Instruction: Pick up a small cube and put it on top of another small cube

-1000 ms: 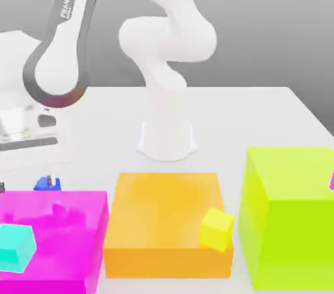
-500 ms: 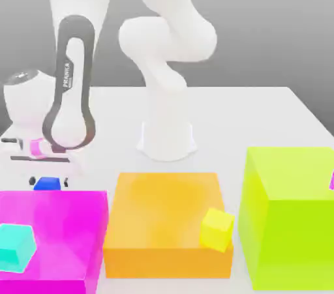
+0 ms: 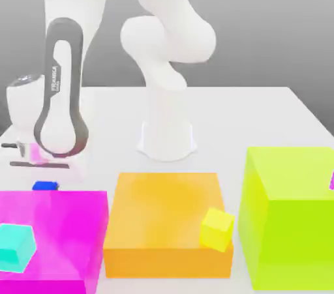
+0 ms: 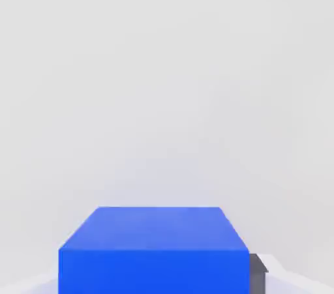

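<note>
The small cube is royal blue and sits on the white table, just behind the big magenta block at the exterior view's left. Only its top shows over that block. My gripper has come straight down on it and is shut on it. In the hand view the blue cube looms close, with a dark fingertip pressed against its side. A cyan small cube rests on the magenta block. A yellow small cube sits on the orange block.
A tall lime block stands at the exterior view's right, with a sliver of magenta at its edge. The arm's white base rises mid-table behind the orange block. The three big blocks line the front.
The hand swung upright and sank lower over the blue cube. The jaws went from wide open to shut on it.
</note>
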You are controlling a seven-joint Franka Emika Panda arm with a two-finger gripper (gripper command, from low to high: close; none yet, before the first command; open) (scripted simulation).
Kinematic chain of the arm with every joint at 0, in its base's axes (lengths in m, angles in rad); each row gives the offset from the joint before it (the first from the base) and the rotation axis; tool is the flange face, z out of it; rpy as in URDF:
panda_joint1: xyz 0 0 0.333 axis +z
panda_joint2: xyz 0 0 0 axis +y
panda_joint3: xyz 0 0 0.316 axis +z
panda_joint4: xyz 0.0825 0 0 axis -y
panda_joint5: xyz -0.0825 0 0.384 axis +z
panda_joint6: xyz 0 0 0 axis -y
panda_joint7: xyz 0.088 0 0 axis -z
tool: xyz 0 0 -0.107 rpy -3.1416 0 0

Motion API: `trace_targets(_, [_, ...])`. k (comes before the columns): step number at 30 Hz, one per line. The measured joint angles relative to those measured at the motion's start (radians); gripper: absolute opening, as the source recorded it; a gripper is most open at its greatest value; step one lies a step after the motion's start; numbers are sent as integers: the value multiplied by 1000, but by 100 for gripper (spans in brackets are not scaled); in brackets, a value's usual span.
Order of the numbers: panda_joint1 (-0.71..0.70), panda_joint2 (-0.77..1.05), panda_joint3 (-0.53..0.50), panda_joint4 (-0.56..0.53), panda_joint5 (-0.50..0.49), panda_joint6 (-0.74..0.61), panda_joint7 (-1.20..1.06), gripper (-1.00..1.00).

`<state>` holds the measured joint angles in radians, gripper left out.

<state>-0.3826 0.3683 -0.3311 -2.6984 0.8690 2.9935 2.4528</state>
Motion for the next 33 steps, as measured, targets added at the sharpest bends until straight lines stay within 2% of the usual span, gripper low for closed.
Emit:
trace_targets(18, [256, -23, -314, -52, -264, -91, 215, -100])
trace_targets(33, [466, -171, -569, -94, -467, -137, 364, -100])
